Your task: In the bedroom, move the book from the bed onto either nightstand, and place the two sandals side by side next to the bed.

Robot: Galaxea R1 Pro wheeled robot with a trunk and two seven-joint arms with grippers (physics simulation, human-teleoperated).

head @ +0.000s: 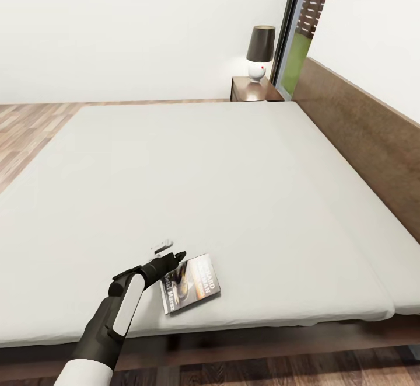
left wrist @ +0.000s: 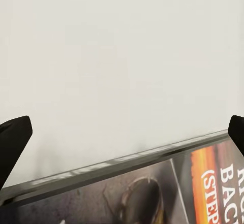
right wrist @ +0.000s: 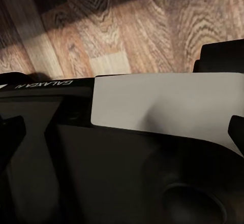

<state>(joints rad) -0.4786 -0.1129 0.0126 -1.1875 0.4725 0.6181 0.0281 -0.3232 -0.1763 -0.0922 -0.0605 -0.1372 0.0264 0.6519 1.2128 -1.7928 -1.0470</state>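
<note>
1. Home bedroom, simulator render.
2. Large low bed (head: 204,199): plain pale mattress, dark brown wooden headboard (head: 361,135) along its right side.
3. Dark wooden nightstand (head: 252,89) at the bed's far corner, by the headboard end; on it a table lamp (head: 259,53) with dark shade and white base.
4. Tall black-framed window (head: 300,30) just beyond the nightstand, greenery outside.
5. Wood-plank floor (head: 29,135) left of the bed; plain white walls (head: 134,30) behind it.

Glossy paper book (head: 189,284); matt mattress (head: 204,187); wooden headboard (head: 361,135).
</note>
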